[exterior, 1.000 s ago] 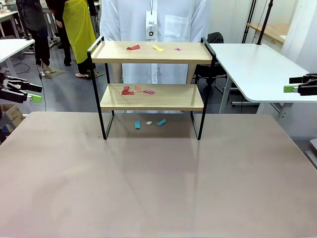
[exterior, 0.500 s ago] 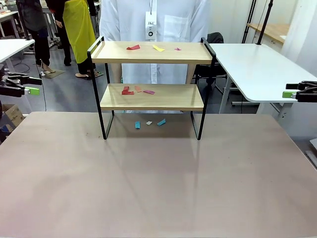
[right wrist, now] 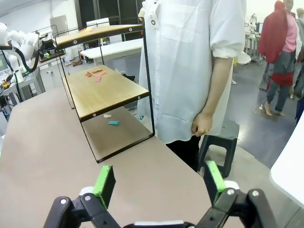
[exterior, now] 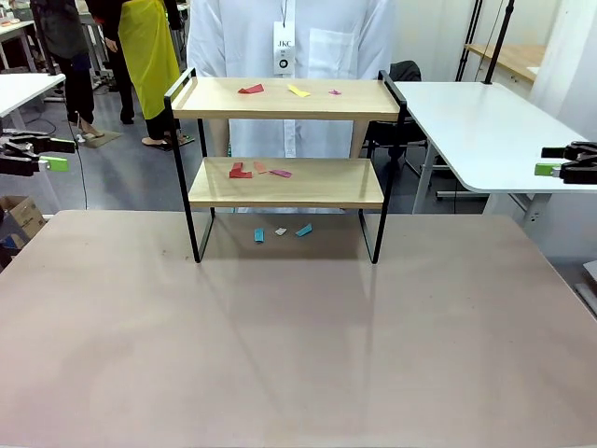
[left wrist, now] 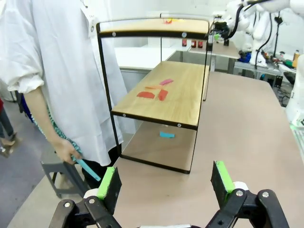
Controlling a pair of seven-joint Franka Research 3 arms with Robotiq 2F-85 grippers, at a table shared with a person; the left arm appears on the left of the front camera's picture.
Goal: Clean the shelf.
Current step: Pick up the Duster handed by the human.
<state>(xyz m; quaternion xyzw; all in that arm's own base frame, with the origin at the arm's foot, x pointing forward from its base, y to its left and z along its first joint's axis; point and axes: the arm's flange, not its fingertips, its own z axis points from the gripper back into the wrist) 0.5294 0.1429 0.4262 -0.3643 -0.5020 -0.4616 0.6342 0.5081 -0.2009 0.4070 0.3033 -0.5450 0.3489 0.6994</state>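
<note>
Shelf (exterior: 368, 101) – on the table (exterior: 298, 355), between my two grippers, long axis running from one to the other | paper scraps (exterior: 241, 172) on both boards, mostly at the end toward the left gripper (exterior: 62, 154) | left gripper and right gripper (exterior: 547, 160) both spread wide, empty, held out beyond the shelf's ends | I judge left the nearer arm for the scraps.

Bright and pretty even, soft overhead room light. The tabletop (exterior: 298, 355) has a dull sheen, with a faint shadow and reflection of the shelf (exterior: 284, 182) running toward its near edge. Front view is sharp. Both wrist views bow straight lines near the edges, and the white shirt (right wrist: 190, 57) looks slightly blown out.
</note>
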